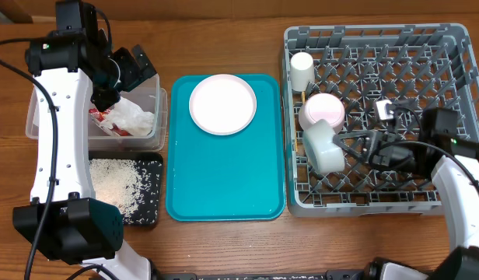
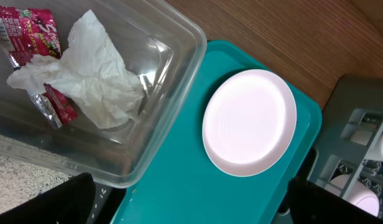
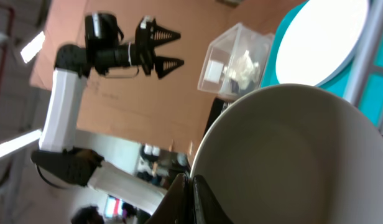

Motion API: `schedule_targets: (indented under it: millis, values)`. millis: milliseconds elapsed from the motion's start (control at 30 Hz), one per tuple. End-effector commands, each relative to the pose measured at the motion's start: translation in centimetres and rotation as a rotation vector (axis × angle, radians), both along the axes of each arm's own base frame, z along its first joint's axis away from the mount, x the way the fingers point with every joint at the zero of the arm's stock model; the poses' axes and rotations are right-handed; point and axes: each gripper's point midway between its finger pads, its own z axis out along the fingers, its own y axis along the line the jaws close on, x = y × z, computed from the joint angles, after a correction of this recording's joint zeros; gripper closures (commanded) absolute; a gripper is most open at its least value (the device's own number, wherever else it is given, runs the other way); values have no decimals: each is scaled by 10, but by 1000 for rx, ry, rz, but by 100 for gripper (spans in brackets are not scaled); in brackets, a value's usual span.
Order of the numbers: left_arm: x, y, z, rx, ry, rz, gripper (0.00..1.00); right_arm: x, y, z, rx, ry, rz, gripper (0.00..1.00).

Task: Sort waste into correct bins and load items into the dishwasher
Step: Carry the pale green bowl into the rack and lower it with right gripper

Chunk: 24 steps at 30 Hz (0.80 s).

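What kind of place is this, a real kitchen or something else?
Probably a robot test bench, not a real kitchen: a grey dish rack, a teal tray and a clear waste tub sit on a wooden table with white robot arms.

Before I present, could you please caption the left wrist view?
Tissue and red wrapper in the clear tub, pale plate on the teal tray.

Overhead looks down, both wrists close, sharing white plate (image 1: 222, 104)
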Motion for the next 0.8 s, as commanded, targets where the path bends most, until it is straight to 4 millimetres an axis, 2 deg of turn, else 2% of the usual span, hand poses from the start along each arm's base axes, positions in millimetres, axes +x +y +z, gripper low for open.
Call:
schedule_targets:
  millis: [0,167,767]
  values:
    - [2,0,4,8,-14,-8,0,0,-3,-2,96,6,-4,96]
    - [2,0,4,8,-14,-8,0,4,-4,-13,111,56,-4,96]
    - [2,0,4,8,-14,-8,0,1,-3,-13,145,167,-8,96]
